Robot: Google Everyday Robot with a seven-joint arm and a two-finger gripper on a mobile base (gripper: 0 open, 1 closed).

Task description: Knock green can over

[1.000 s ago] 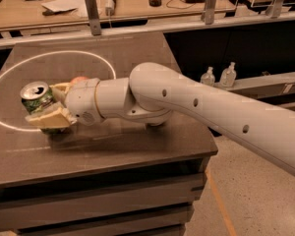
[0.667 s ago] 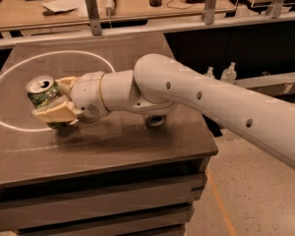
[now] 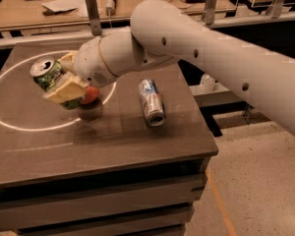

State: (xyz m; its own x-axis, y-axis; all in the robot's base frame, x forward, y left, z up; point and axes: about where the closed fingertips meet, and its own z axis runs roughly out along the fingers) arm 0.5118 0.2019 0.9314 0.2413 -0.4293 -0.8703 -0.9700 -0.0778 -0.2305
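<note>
The gripper, over the left part of the table, is clamped on the green can, which leans left and appears clear of the surface. By this view, the can is tipped but not yet lying down; laying it flat and letting go remain.

Gripper around green can above table; silver can lying just right, seemingly apart.

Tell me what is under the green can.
The green can tilts in the hand. A tan finger covers its middle; below shows an orange-red bit and a dark patch on the table. What they are cannot be told.
</note>
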